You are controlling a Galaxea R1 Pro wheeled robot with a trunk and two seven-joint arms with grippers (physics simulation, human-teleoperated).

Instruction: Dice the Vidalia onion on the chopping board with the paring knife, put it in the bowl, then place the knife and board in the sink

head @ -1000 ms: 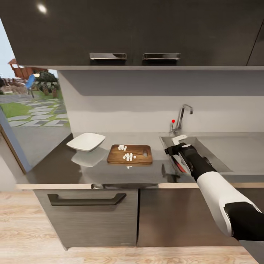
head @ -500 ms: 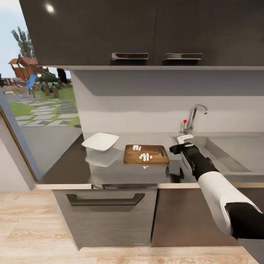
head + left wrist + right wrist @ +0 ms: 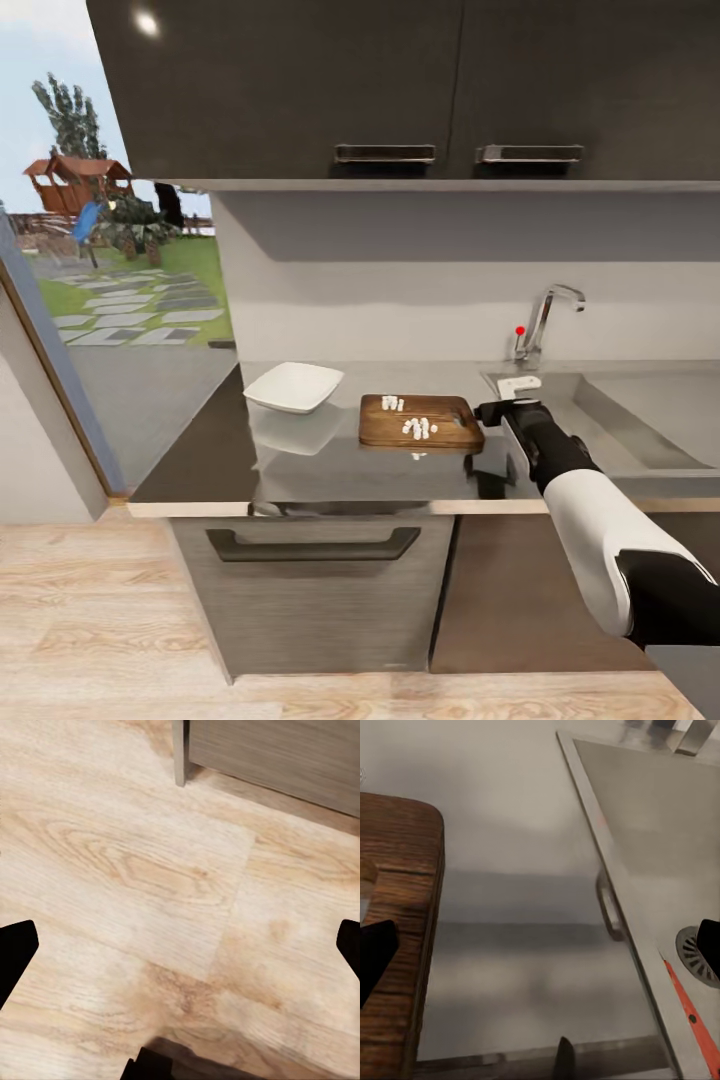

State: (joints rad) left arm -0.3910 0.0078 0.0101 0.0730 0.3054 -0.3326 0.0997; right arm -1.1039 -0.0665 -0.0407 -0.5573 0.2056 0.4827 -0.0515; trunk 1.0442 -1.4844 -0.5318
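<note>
The dark glossy surface (image 3: 330, 465) ran under the black wall cabinets (image 3: 400, 90), with a window onto a garden at its far left. On it sat the white bowl (image 3: 293, 387), and just beside it toward the sink lay the chopping board (image 3: 421, 422), its handle slot at the end nearer the sink. Two small clusters of white diced onion (image 3: 418, 428) rested on the board, and one stray piece lay on the surface just in front of the board's near edge.

The right arm reached forward from the lower right of the head view, and the right tool (image 3: 497, 408) hovered over the strip of surface between the board and the sink (image 3: 640, 420). In the right wrist view its two dark fingertips (image 3: 375, 952) stood far apart at the picture's edges with nothing between them, so it was released. The same view showed the board's rounded corner (image 3: 405, 892), the sink's raised rim, the round drain (image 3: 697, 956), and the red handle of the paring knife (image 3: 690, 1016) lying in the basin beside the drain. The chrome tap (image 3: 545, 315) with its red-knobbed lever stood behind the basin.

The left tool (image 3: 180, 952) hung above the pale wood floor (image 3: 150, 885) near a cabinet base, fingers spread wide and empty.
</note>
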